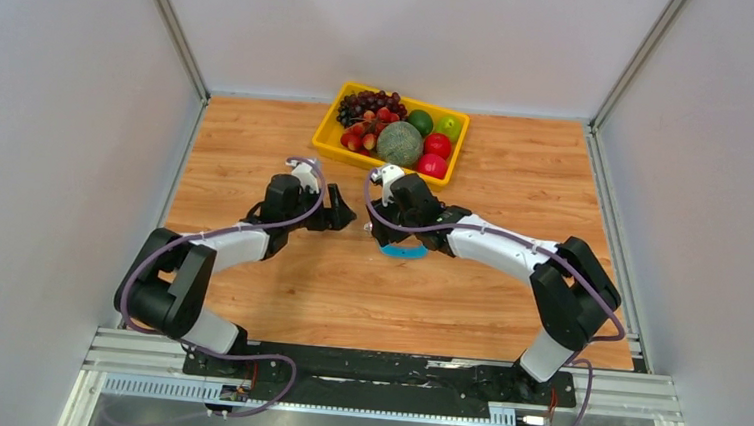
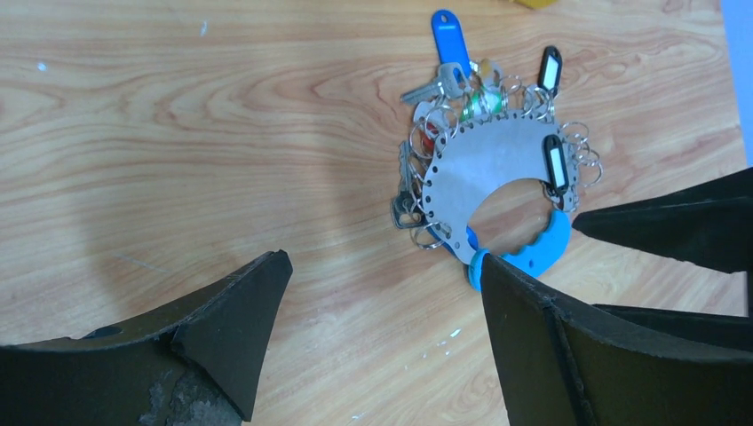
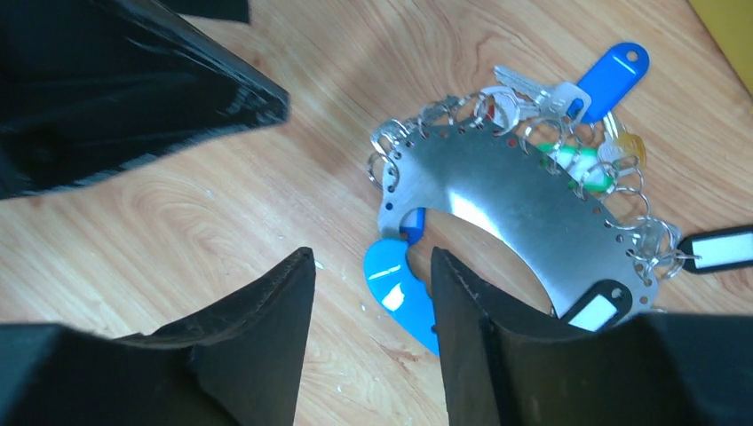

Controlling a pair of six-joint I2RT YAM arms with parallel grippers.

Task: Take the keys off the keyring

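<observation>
approach step. flat silvery crescent keyring (image 2: pixel 497 169) with blue plastic grip (image 3: pixel 391 288) lies on wooden table (image 2: pixel 178 133), tagged metal keys (image 3: pixel 537 89) ringing its outer edge. right gripper (image 3: pixel 371 266), spread, straddles the grip; left gripper (image 2: pixel 384 262), spread and empty, sits beside it. next: clamp grip, free one key.

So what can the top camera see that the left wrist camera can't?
Only the top view shows both whole arms and the fruit, like the melon, in the yellow tray. Only the left wrist view shows the keys, a blue tag, two black tags and the keyring as a silver plate edged with little rings. Both show the wooden table and the keyring's blue handle, though from above it is just a blue sliver under the right gripper.
</observation>
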